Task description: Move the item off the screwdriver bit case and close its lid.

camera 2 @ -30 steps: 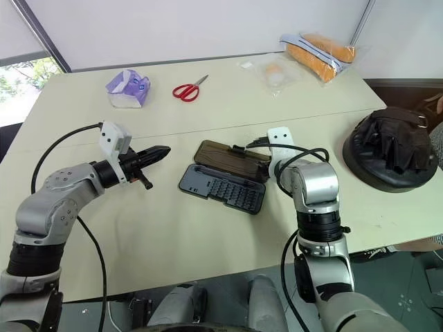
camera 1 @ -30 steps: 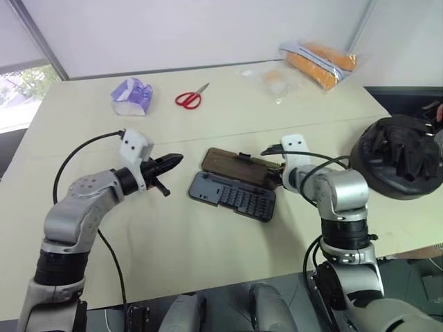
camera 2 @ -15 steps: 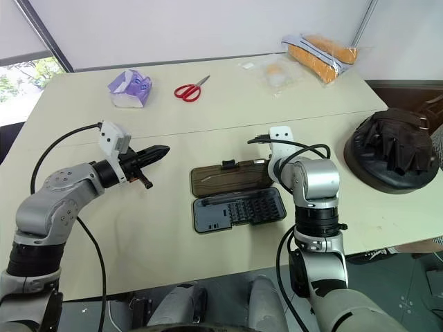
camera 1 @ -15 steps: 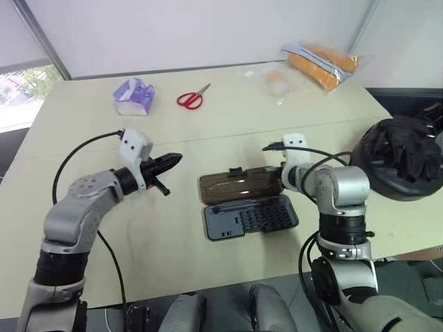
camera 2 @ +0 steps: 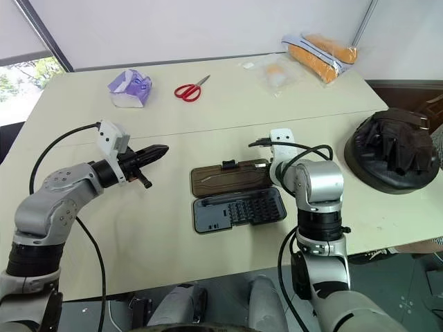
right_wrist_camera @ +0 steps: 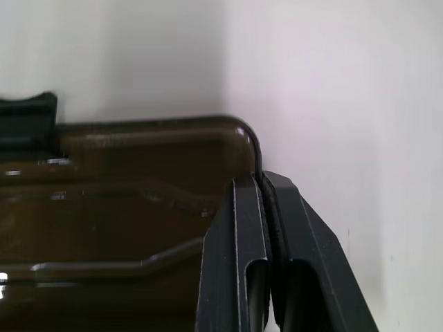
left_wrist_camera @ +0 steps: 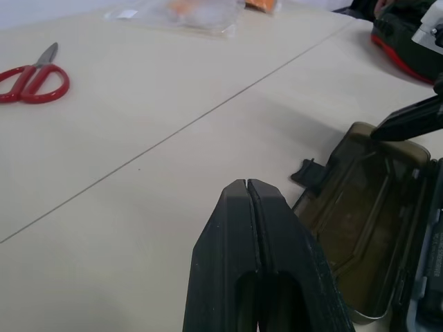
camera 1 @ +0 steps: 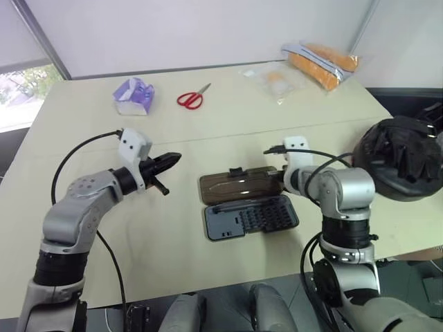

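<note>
The screwdriver bit case (camera 1: pixel 252 216) lies open in the middle of the table, its rows of bits showing. Its smoky-brown lid (camera 1: pixel 239 185) lies flat on the far side, with the black latch (camera 1: pixel 236 171) on its far edge. My right gripper (right_wrist_camera: pixel 261 181) is shut on the lid's right-hand rim at the corner. The item, a bulky black bag (camera 1: pixel 401 155), sits on the table to the right, apart from the case. My left gripper (camera 1: pixel 173 160) hovers left of the case, shut and empty, pointing toward it.
Red scissors (camera 1: pixel 192 99) and a purple-and-white packet (camera 1: pixel 133 97) lie at the far left. A clear bag (camera 1: pixel 275 81) and an orange wrapped package (camera 1: pixel 322 59) lie at the far right. The table's front edge runs well below the case.
The open case has swung from a slant to lie roughly along the table's front edge. My right gripper has shut on the lid's right end. The left arm has kept still.
</note>
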